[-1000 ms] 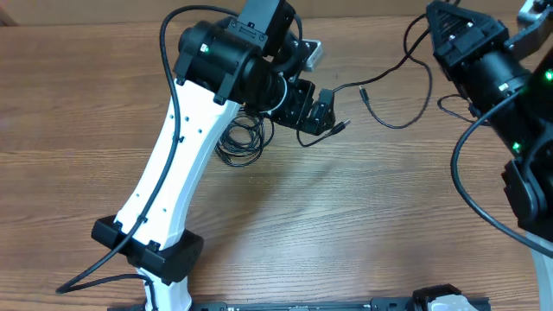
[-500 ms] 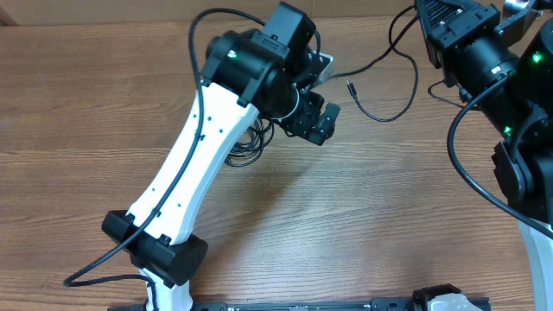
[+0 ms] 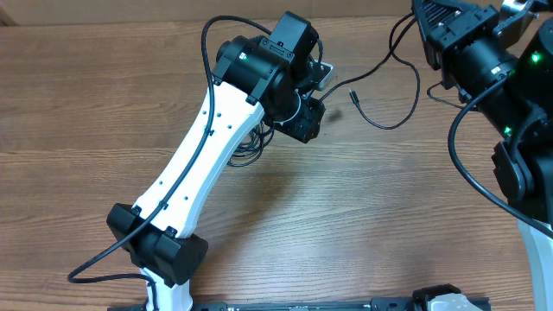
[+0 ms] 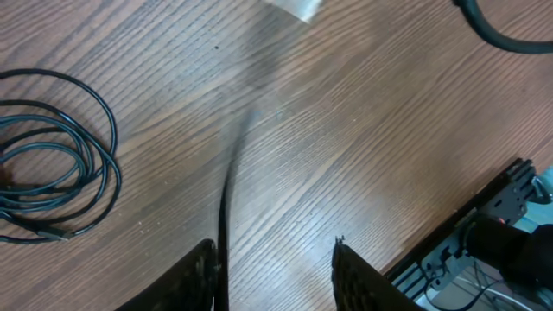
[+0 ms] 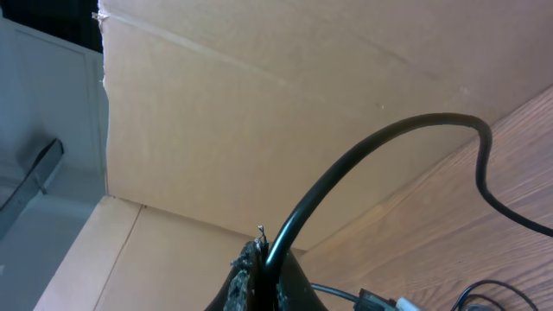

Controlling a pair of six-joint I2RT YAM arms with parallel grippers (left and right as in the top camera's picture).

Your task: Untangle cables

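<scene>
The cables show as a coiled black bundle on the wood, half hidden under my left arm from above. One loose cable curls from its plug end up to my right gripper, which is shut on it; it arcs away over the table. My left gripper hangs well above the table right of the bundle. Its jaws stand apart, and a blurred thin cable strand runs between them, against the left finger.
A cardboard wall stands behind the table's far edge. My right arm fills the upper right corner, with its own thick black cable looping down. The left arm's base sits at the front left.
My left gripper's jaws have narrowed and the left arm has shifted slightly down. The loose cable's plug end has stayed about where it was, right of the left gripper.
</scene>
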